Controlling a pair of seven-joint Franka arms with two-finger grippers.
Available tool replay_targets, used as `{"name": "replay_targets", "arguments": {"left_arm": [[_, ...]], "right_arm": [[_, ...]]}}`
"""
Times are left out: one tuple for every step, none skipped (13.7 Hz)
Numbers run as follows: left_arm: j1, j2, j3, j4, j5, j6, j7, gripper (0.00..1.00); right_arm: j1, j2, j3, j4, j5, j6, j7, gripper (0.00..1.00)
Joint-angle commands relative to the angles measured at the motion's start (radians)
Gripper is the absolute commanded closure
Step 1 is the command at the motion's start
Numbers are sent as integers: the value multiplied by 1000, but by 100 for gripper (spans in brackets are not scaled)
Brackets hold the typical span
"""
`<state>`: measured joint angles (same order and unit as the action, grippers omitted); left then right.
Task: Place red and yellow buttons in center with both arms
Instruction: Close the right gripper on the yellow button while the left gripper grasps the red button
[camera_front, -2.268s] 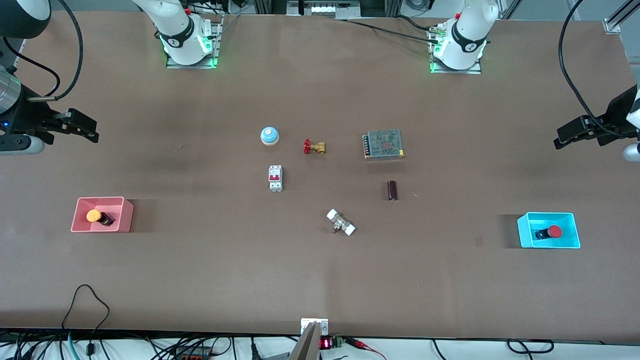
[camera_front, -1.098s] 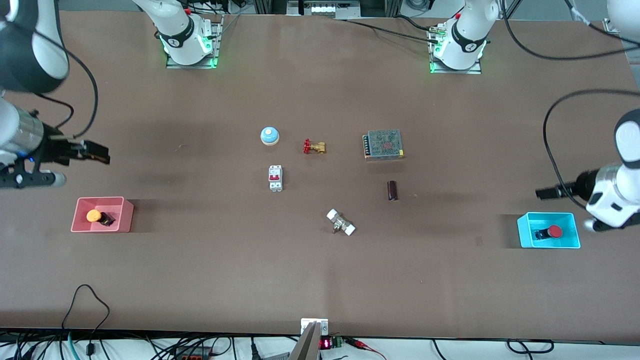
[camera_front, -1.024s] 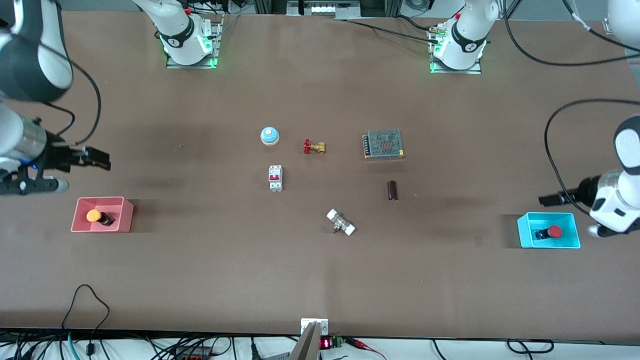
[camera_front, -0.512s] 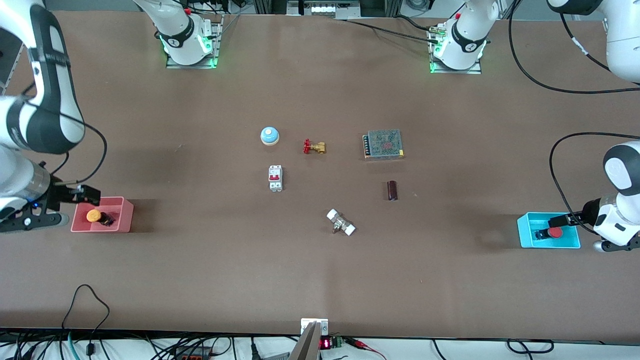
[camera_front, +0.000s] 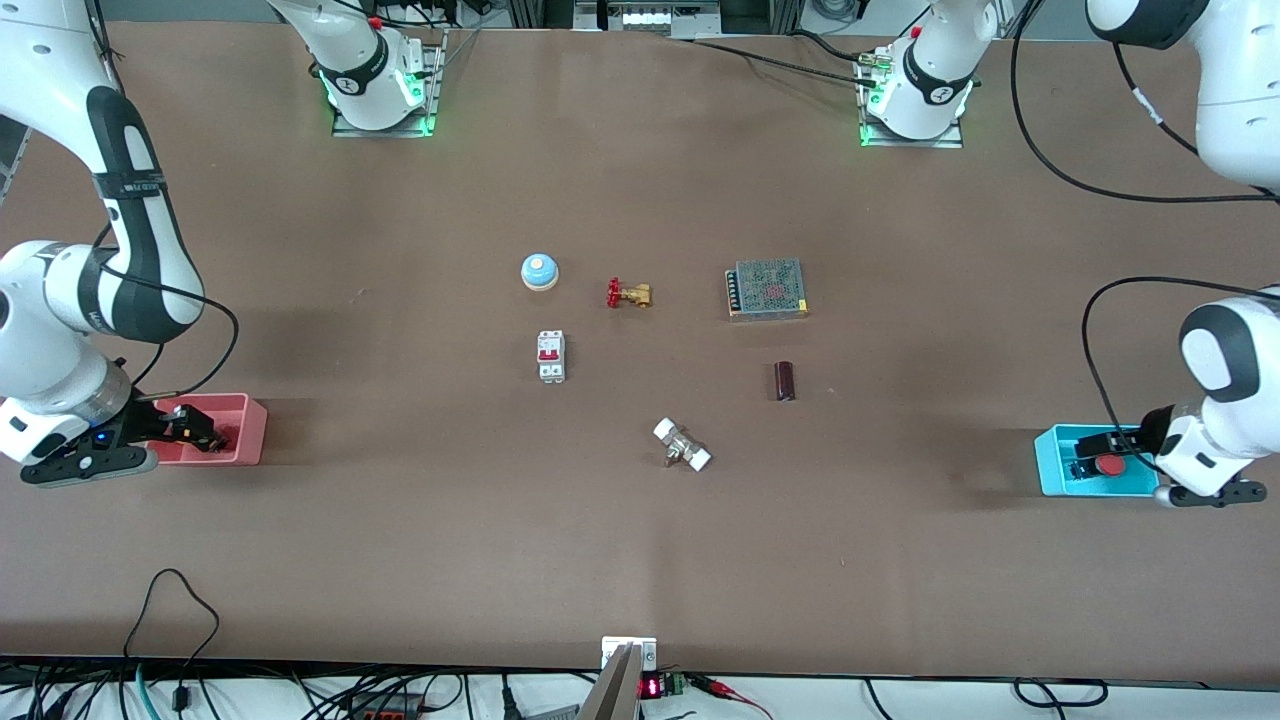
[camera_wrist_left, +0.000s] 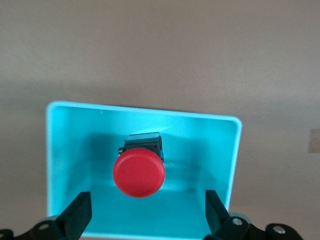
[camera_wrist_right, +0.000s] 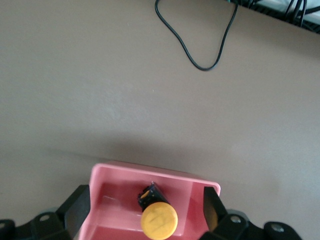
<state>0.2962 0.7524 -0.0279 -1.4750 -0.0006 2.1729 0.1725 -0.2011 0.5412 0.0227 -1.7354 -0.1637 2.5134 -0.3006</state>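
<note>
The red button (camera_wrist_left: 138, 172) lies in a cyan bin (camera_wrist_left: 140, 109) at the left arm's end of the table, and it also shows in the front view (camera_front: 1108, 465). My left gripper (camera_wrist_left: 147, 215) hangs open just over that bin (camera_front: 1060, 482), with one finger on each side of the red cap and not touching it. The orange-yellow button (camera_wrist_right: 158, 220) lies in a pink bin (camera_wrist_right: 150, 172) at the right arm's end. My right gripper (camera_wrist_right: 145, 212) is open over it, fingers astride the bin. In the front view the right gripper (camera_front: 195, 425) hides the yellow cap.
In the table's middle lie a blue dome bell (camera_front: 539, 271), a brass valve with a red handle (camera_front: 629, 294), a white circuit breaker (camera_front: 551, 356), a mesh-topped power supply (camera_front: 767, 289), a dark cylinder (camera_front: 785, 381) and a white-ended fitting (camera_front: 682, 445).
Both arms have swung in from the table ends and come down. The left gripper now sits over the cyan bin and the right gripper over the pink bin. The buttons have not moved.
</note>
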Motion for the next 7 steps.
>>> {"name": "replay_targets", "arguments": {"left_arm": [[3, 50, -1, 53, 4, 36, 25, 0], [8, 57, -1, 55, 4, 50, 25, 0], [9, 59, -1, 58, 2, 51, 22, 0], [9, 67, -1, 67, 2, 56, 21, 0], [9, 74, -1, 90, 2, 56, 19, 0], [9, 77, 0, 100, 2, 54, 21, 0], [11, 77, 0, 101, 1, 54, 21, 0]], "right_arm": [[-35, -29, 11, -88, -17, 90, -51, 0], [-43, -29, 11, -101, -17, 102, -51, 0], [-44, -27, 11, -107, -17, 104, -51, 0], [-46, -26, 11, -108, -16, 104, -51, 0], [-46, -24, 11, -108, -16, 104, -49, 0], [-46, -17, 11, -110, -16, 104, -49, 0], [-52, -9, 11, -110, -13, 105, -48, 0]]}}
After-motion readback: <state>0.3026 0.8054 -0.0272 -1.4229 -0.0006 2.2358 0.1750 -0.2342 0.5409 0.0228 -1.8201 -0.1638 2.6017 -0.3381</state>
